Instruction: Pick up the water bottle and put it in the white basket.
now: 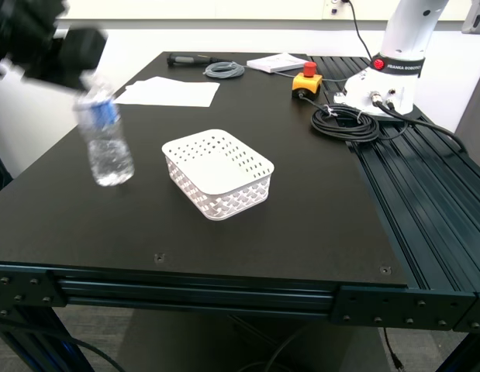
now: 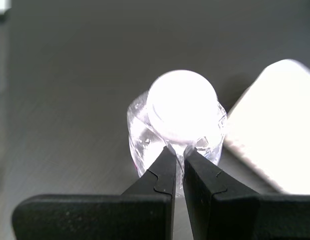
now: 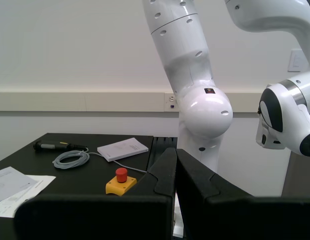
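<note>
Black tabletop (image 1: 224,232), low white perforated plastic basket (image 1: 218,172) at its middle, clear ribbed water bottle (image 1: 105,138) tilted, lifted toward the exterior view's left, my first gripper (image 2: 178,153) clenched at its neck, my second gripper (image 3: 176,156) closed, empty.

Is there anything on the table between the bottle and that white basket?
No. In the exterior view only bare black table lies between the water bottle and the white basket.
</note>
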{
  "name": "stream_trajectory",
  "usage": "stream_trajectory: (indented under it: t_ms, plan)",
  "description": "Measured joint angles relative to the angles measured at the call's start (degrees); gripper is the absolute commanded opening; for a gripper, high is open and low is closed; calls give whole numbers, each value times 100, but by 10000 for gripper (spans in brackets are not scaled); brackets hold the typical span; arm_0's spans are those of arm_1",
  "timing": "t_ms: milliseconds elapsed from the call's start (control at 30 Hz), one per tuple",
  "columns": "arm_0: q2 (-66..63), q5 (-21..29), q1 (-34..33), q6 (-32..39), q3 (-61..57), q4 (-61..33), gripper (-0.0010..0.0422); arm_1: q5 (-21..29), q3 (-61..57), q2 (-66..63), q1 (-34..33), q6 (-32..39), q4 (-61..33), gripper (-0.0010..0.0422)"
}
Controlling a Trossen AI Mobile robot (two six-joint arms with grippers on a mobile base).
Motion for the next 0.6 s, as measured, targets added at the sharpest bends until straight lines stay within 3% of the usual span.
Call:
stream_trajectory:
  t_ms: [133,233,600]
  plan:
    - [0,0,0,0,0,2,1,59,850,-251,-778,-85,-118,-1]
    - [0,0,-2,0,0,2,1,-315,1294,-170,-1270,-83,-321,-1]
    - [-2,0,0,0,0,0,1,-205,1449,946,-2411,-400,136,0]
